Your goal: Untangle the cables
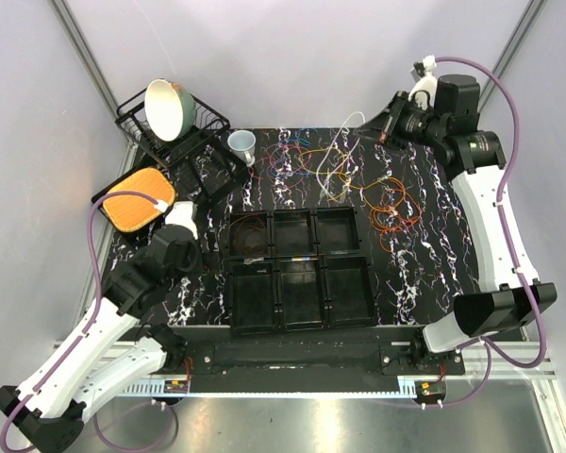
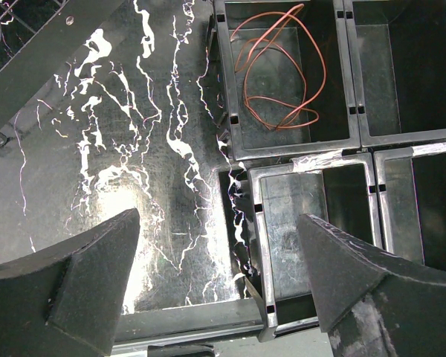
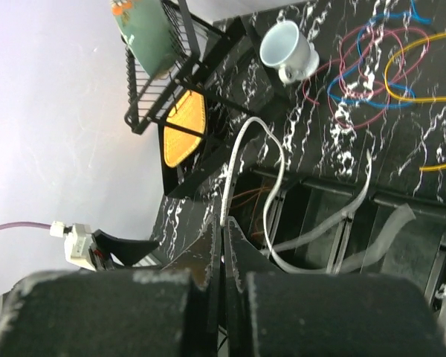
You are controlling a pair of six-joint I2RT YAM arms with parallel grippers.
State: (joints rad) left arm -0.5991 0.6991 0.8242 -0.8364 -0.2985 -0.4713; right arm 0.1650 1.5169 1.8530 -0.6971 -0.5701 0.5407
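The cables [image 1: 325,165] lie mostly in a loose tangle on the far middle of the table [image 1: 443,236], beyond the tray [image 1: 297,257]; red, blue, yellow and purple loops cross one another there, and the nearest loops are close to the cup [image 1: 242,143]. A separate orange coil [image 1: 391,212] lies to the right of the tray, near its far right corner. One thin orange cable [image 2: 279,74] is already in the far left compartment of the tray, in a few open loops; the other compartments look empty in the top view.

The right gripper [image 3: 223,238] is at the far right side of the tangle, raised above the table; its fingers are pressed together on a white cable [image 3: 257,120], which rises from the fingertips, bends over in an arch and hangs down again.

The left gripper [image 2: 217,223] hangs above the bare table just left of the tray; its fingers [image 2: 97,275] stand wide apart and there is nothing between them.

A rack [image 1: 203,127] with a bowl [image 1: 167,109] stands at the far left corner.
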